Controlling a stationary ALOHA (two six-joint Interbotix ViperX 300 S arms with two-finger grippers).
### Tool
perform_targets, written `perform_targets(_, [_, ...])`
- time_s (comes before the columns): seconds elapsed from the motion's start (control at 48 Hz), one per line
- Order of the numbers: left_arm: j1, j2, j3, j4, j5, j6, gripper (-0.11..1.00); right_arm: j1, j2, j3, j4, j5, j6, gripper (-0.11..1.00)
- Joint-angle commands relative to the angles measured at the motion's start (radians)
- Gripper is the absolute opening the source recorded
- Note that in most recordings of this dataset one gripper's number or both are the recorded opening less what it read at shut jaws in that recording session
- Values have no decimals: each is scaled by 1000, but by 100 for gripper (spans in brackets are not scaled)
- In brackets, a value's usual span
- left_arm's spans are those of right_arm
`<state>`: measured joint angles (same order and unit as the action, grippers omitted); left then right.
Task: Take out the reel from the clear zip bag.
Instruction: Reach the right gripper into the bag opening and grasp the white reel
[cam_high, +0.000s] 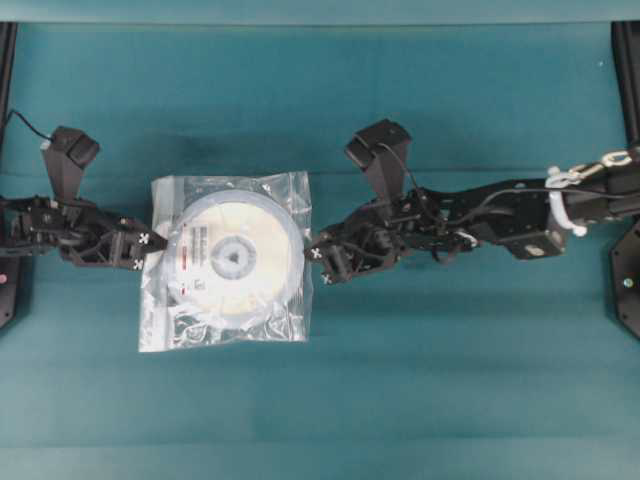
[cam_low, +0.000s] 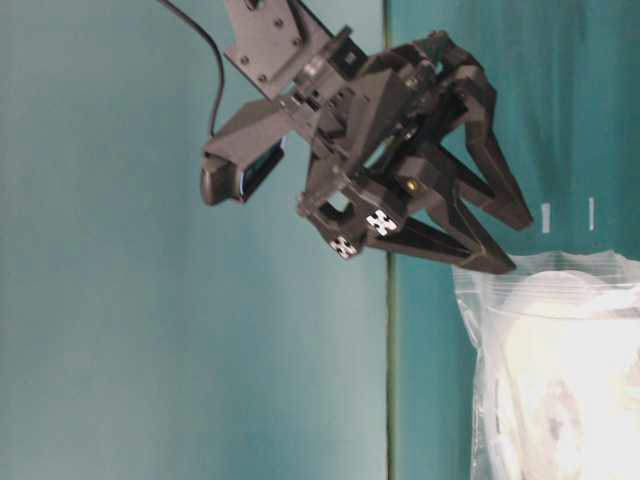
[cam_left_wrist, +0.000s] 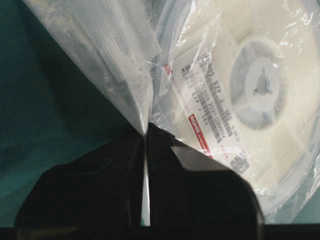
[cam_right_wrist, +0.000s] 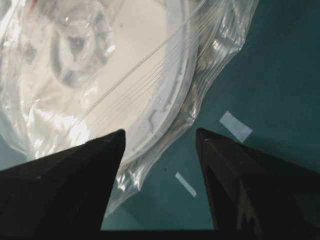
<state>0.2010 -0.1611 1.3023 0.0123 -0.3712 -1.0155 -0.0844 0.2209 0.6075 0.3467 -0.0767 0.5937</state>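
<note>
You are at the start of the extraction: the reel is entirely inside the bag, which lies flat on the table between the two arms. Your left gripper is pressed together on the bag's left edge; the left wrist view shows a thin fold of plastic caught between its fingers, with the reel's label just beyond. Your right gripper stands spread at the bag's right edge, and the right wrist view shows that edge and the reel's rim lying between its fingers, seemingly not gripped. Which edge carries the zip, and whether it is open, you cannot tell from these views. The next move, as I judge it, calls for the left to hold the bag fast while the right closes on the reel's rim through an open mouth, not on the plastic over it.
</note>
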Motion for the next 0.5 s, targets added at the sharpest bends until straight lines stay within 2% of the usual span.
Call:
perform_targets(0.0, [-3,-2,-8,3,-2,2,0,5,5,-28,11,-2,12,76])
perform_targets(0.209, [-3,3,-14,3,-3,2,0,12,44,-58,63,-9,11,76])
perform_targets(0.48, [-3,5,-17,3,0,3,0,21,66,-67,104,-14,11,76])
